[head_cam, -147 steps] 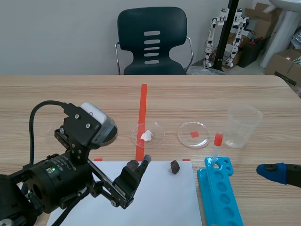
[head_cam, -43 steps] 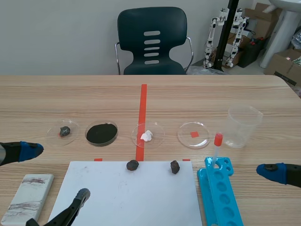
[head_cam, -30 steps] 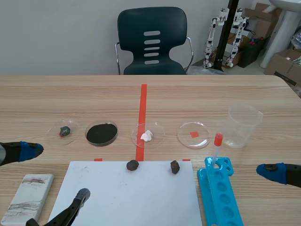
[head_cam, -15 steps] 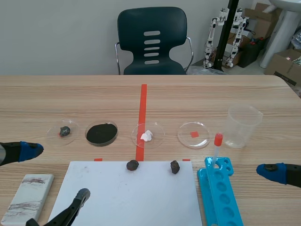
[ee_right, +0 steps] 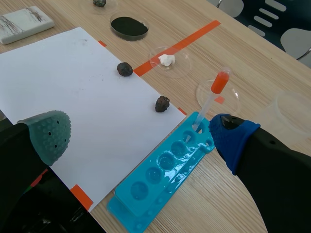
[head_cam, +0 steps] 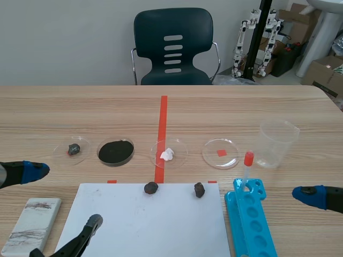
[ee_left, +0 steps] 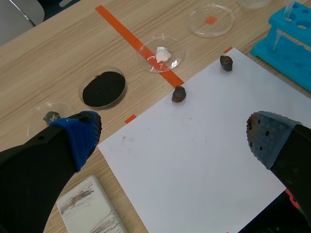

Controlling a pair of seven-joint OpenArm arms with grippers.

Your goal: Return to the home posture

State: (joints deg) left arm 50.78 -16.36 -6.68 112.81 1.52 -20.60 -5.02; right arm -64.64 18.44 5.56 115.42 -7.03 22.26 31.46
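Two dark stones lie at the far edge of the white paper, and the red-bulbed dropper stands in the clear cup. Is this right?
No: the dropper stands in the blue rack, not the clear cup; the right wrist view shows it. The two dark stones do lie at the far edge of the white paper.

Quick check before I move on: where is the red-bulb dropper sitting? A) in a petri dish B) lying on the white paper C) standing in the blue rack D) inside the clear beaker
C: the dropper stands with its tip in an end hole of the blue rack.
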